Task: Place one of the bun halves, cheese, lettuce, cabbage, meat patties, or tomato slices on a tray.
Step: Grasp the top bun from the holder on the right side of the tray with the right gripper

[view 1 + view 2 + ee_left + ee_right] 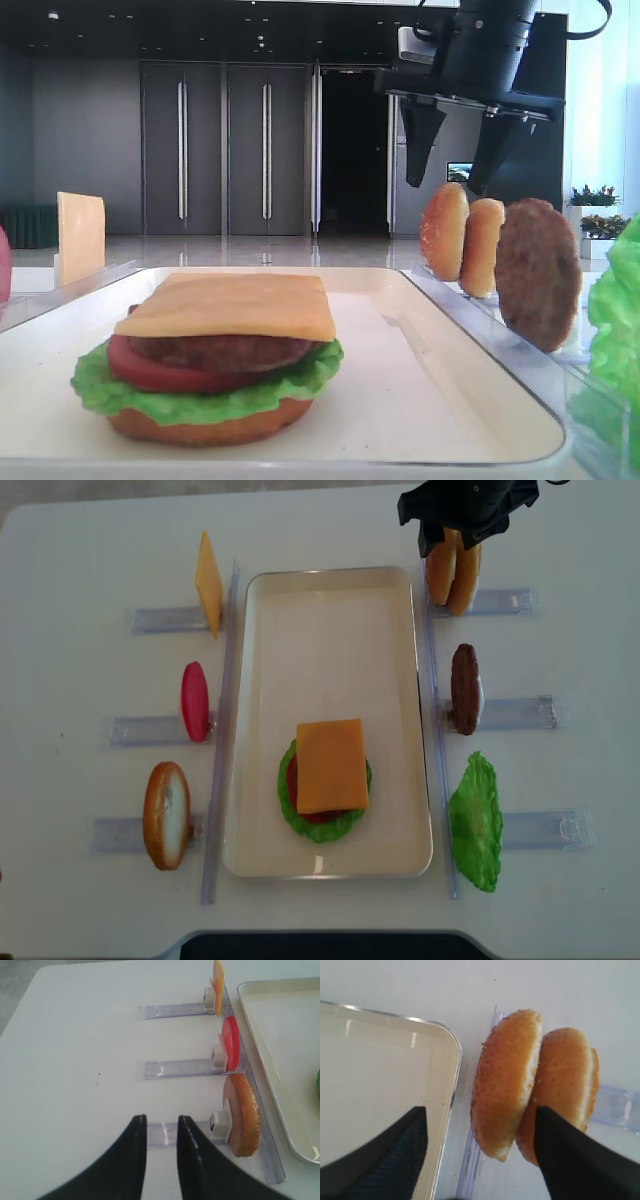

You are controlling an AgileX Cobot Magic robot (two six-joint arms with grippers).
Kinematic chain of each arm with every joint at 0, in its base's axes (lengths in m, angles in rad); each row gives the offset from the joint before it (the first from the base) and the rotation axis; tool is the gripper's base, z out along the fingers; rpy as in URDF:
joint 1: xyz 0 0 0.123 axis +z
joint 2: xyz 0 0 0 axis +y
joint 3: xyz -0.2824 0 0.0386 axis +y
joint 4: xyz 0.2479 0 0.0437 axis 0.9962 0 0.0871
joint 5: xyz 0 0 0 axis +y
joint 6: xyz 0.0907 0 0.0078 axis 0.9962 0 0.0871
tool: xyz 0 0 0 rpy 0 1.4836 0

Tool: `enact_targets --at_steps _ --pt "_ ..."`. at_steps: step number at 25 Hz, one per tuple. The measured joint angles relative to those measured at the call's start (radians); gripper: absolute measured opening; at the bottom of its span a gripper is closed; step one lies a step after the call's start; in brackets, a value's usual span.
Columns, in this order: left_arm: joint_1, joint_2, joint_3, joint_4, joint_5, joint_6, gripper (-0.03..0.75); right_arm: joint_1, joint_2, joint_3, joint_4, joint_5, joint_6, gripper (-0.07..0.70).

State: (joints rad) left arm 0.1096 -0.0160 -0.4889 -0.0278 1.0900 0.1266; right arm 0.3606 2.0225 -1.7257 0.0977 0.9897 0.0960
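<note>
Two sesame bun halves (507, 1080) (565, 1085) stand on edge in a clear rack beside the tray's (451, 1085) far right corner. My right gripper (480, 1108) hangs open just above them; the half nearer the tray lies between its fingers (570, 1160), apart from them. From the front, the gripper (445, 187) hovers over that half (445, 232). The tray (400, 630) carries a stack topped by cheese (332, 765) over patty, tomato, lettuce and a bottom bun. My left gripper (161, 1119) stands over bare table, its fingers slightly apart and holding nothing.
Right racks hold a meat patty (464, 688) and lettuce (476, 822). Left racks hold a cheese slice (218, 987), a tomato slice (231, 1042) and another bun piece (246, 1115) just right of my left gripper. The clear rack rails (222, 730) run along both long sides of the tray.
</note>
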Motion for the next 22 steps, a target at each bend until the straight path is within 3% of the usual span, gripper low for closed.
enact_targets --at_steps 13,22 --pt "0.000 0.000 0.000 0.001 0.000 -0.001 0.160 0.000 0.045 -0.003 0.016 -0.022 -0.006 0.463" --pt "0.000 0.000 0.000 0.002 0.000 -0.001 0.159 0.000 0.050 -0.004 0.015 -0.044 -0.007 0.376"
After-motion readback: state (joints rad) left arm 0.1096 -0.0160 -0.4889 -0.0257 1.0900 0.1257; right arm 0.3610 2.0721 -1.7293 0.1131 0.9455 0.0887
